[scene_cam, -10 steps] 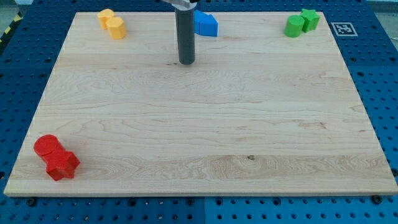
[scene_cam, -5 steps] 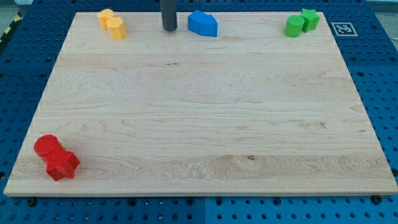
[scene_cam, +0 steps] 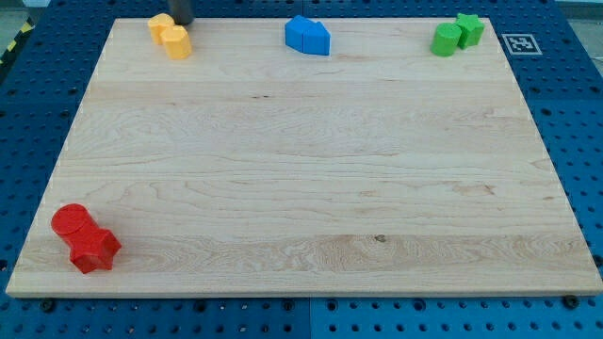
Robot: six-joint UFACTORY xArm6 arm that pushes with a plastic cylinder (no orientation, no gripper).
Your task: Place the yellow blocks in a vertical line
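Yellow blocks (scene_cam: 170,36) sit as a pair at the view's top left of the wooden board (scene_cam: 301,188), one touching the other on a slight diagonal, the upper one nearer the board's far edge; their exact shapes are hard to make out. Along the same top edge, well apart to the view's right, lie two blue blocks (scene_cam: 308,36) pressed together near the middle, and two green blocks (scene_cam: 457,34) touching each other near the top right corner, one of them star-like. Two red blocks (scene_cam: 85,238) rest together at the bottom left corner, the upper one round. Nothing lies between the yellow pair and the bare wood below it. A small black-and-white marker (scene_cam: 517,43) sits on the blue perforated table (scene_cam: 584,113) beside the top right corner. The arm carries no claw, only a dark rod that grips nothing; my tip (scene_cam: 181,24) shows at the top edge of the view, just beside the upper yellow block on its right, and whether it touches cannot be told.
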